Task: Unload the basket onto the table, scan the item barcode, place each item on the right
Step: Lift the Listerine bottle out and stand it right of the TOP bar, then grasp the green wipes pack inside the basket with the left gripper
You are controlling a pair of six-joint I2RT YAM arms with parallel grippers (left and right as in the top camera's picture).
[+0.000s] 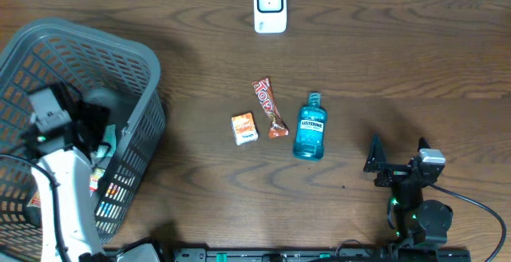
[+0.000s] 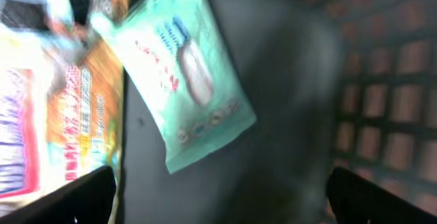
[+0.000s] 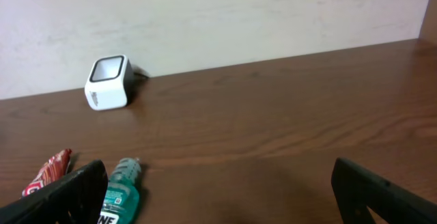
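My left jaws hang released and empty inside the basket [image 1: 137, 144], above a mint-green pouch [image 2: 183, 79] lying there. My right jaws, spread wide and empty too, sit well right of the basket. The scanner [image 1: 270, 6] stands right of the basket, farther back on the table [image 1: 415, 62].

Scanner [image 1: 270, 6]: white, dark window, standing upright at the table's [image 1: 399, 54] far edge.
Packet [image 2: 184, 74]: mint-green, flat, lying askew on the basket [image 2: 382, 80] floor.

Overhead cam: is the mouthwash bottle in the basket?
No, the mouthwash bottle lies flat on the table next to the snack bar, well clear of the grey basket.
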